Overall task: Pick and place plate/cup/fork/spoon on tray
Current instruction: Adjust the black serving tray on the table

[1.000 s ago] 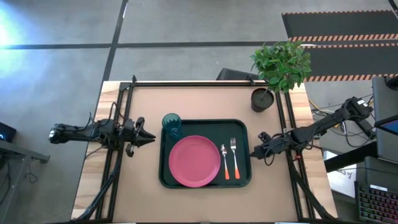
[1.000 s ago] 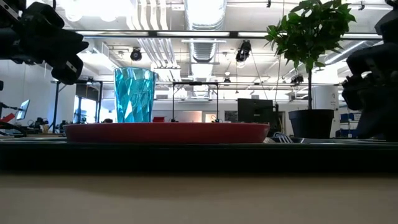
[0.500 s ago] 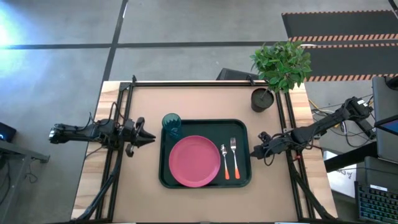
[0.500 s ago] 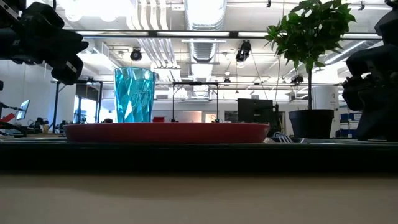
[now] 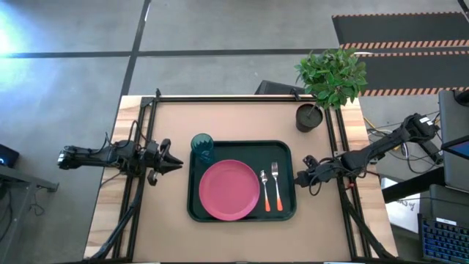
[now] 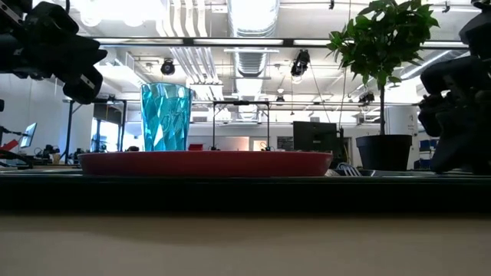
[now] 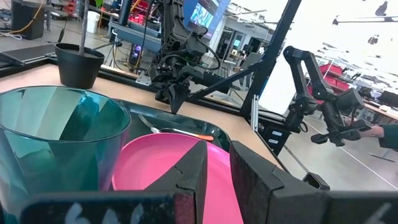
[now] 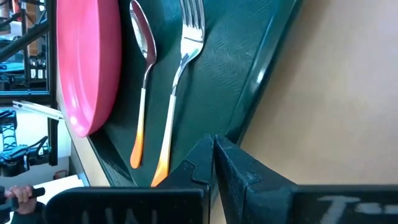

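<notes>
Tray [image 5: 286, 150] unchanged; right end effector [image 5: 298, 178] pressed together, seemingly nudged; left [image 5: 178, 162] slightly parted

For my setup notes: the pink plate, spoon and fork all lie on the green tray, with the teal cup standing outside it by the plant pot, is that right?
Not quite. The teal cup stands on the green tray too, in its far-left corner beside the pink plate, well away from the plant pot. The high view shows it. The spoon and fork do lie on the tray.
</notes>
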### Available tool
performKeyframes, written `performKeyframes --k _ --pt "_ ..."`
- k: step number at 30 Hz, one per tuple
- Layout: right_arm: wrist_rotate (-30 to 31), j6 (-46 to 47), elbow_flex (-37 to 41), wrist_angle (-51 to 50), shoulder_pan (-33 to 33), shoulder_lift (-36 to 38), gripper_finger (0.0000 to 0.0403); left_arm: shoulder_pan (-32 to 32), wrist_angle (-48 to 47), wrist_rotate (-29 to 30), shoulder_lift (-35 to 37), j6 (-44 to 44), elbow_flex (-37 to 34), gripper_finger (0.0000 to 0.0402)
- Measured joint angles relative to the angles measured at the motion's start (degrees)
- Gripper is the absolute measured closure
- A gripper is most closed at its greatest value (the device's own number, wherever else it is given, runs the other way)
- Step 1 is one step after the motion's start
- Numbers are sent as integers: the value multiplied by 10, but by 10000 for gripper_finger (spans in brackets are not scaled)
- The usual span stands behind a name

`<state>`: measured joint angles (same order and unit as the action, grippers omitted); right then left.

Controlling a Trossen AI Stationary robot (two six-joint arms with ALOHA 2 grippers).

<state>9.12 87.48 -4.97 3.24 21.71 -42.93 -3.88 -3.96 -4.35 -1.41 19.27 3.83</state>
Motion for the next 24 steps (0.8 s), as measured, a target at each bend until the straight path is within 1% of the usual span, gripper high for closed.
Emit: performKeyframes --k 7,11,14,19,24 --pt "0 -5 -1 70 0 -69 394 0 0 0 0 0 0 349" --pt "-5 -12 -3 97 0 -89 394 0 0 -1 0 0 0 349" --pt "-17 -27 -6 100 0 -82 394 0 0 -2 0 0 0 349" --pt "-18 -43 -7 104 0 -52 394 0 0 -6 0 1 0 349" --pt "-16 -28 -7 51 0 -26 394 0 0 -14 0 13 -1 349"
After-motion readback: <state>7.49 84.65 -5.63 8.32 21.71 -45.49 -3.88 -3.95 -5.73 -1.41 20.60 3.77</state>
